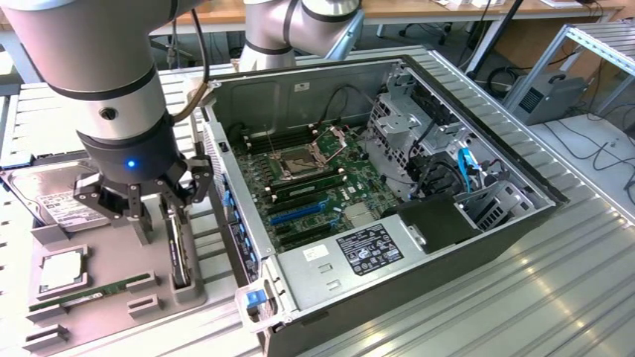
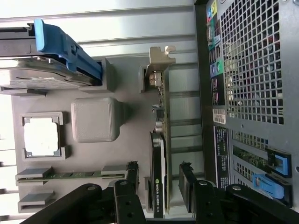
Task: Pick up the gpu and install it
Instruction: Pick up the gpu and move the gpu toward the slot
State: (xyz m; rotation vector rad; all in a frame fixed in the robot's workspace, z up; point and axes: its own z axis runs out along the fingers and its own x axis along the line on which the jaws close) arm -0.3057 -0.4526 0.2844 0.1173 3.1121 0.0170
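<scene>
While the thick grey robot arm (image 1: 109, 97) is hanging over the flat grey plastic tray (image 1: 109, 256), its black gripper (image 1: 163, 227) is standing partly open. One finger is sitting on each side of the gpu (image 1: 180, 256), a thin flat card with a green board, a dark face and a long silver metal end piece. The wrist view is showing the gripper (image 2: 160, 179) with a small gap between each finger and the gpu (image 2: 158, 158), so nothing is being squeezed.

The gpu is standing on its long edge in a slot of the tray (image 2: 121, 93), on the side just beside the big open black and silver computer case (image 1: 476, 171). A narrow green memory stick (image 1: 89, 291), a square silver chip (image 1: 62, 271) and a silver boxy hard drive with a white label (image 1: 59, 201) are also lying on the tray. Inside the case, a green main board (image 1: 328, 175) is showing.
</scene>
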